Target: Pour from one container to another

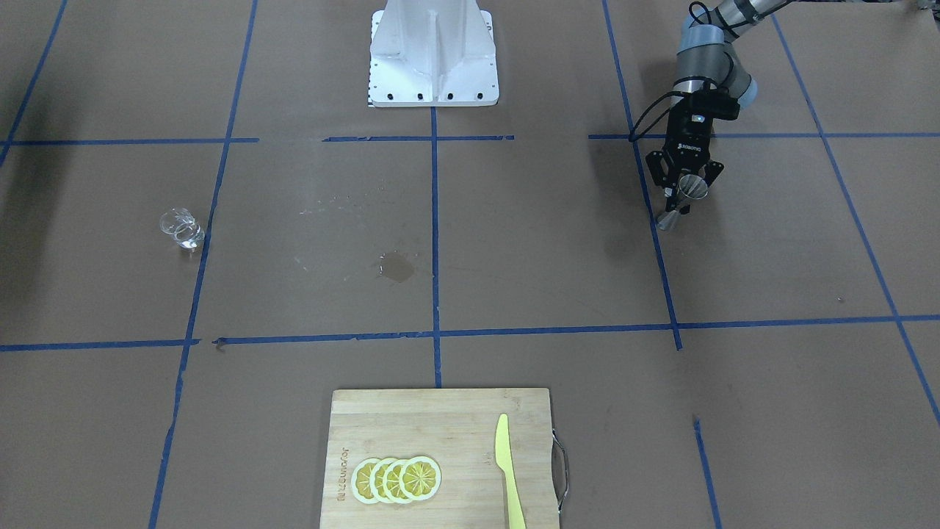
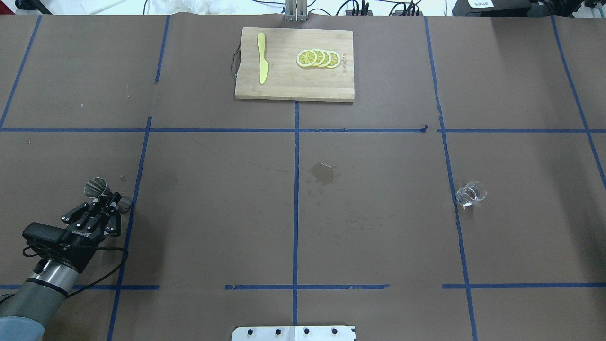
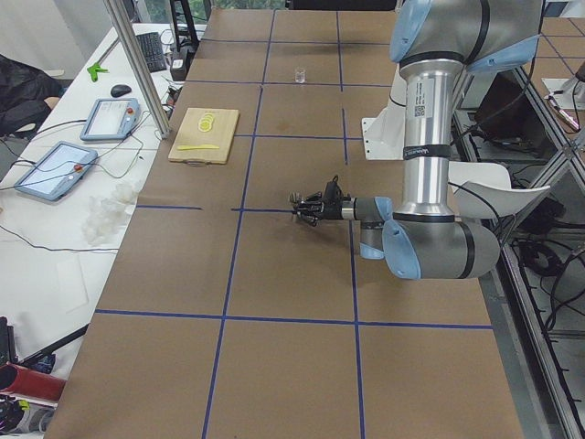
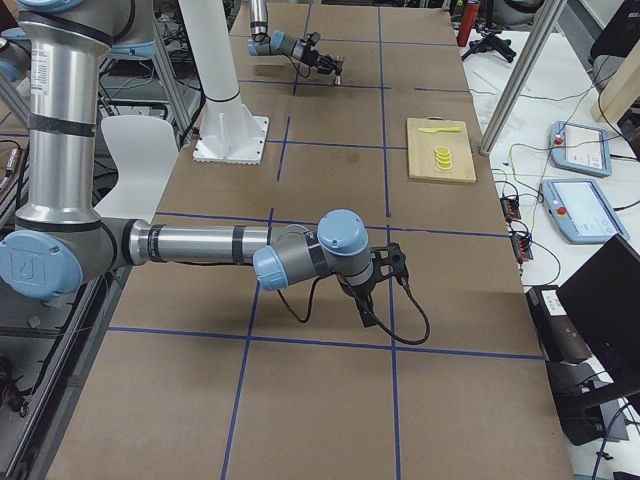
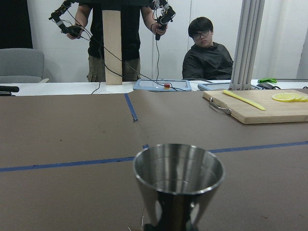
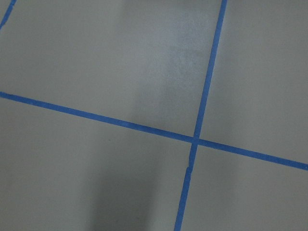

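left gripper [image 1: 683, 188] is pinching the steel jigger [image 1: 677, 206] at its narrow waist, toward the desk's [image 1: 514, 257] left end | right gripper [image 4: 364, 310]: cannot tell if spread or pressed together | glass cup [image 1: 180, 226] is sitting well apart, toward the right end | cup is likely handling light, slick and fragile; gripping mid-wall looks best

Left arm [image 2: 47, 274] low, jaws clamped on jigger [image 2: 97, 187]; right arm [image 4: 200, 243] stretched out high
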